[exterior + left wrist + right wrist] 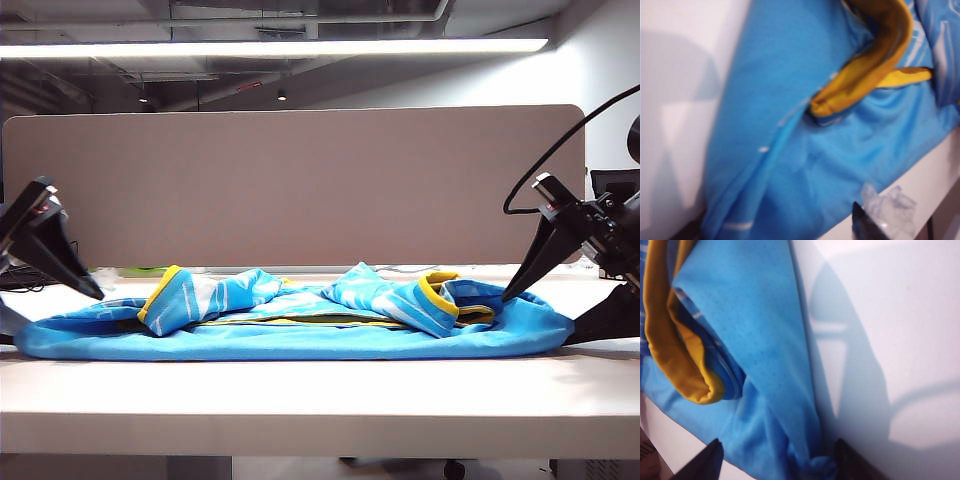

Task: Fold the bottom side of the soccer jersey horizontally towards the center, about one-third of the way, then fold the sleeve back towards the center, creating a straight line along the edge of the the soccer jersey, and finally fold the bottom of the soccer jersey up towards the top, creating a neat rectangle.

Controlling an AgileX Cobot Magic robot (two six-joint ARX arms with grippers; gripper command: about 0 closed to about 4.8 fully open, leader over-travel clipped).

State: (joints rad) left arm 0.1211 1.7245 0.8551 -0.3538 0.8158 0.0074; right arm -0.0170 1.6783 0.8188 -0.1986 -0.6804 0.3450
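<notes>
exterior view, left pincer (85,290) and right pincer (560,305) spread, straddling soccer jersey (300,335) ends

No text, label, brand, number or sign can be read in any view. The jersey (300,335) shows only white streaks and yellow trim, with no legible print near either gripper's fingers.
</notes>
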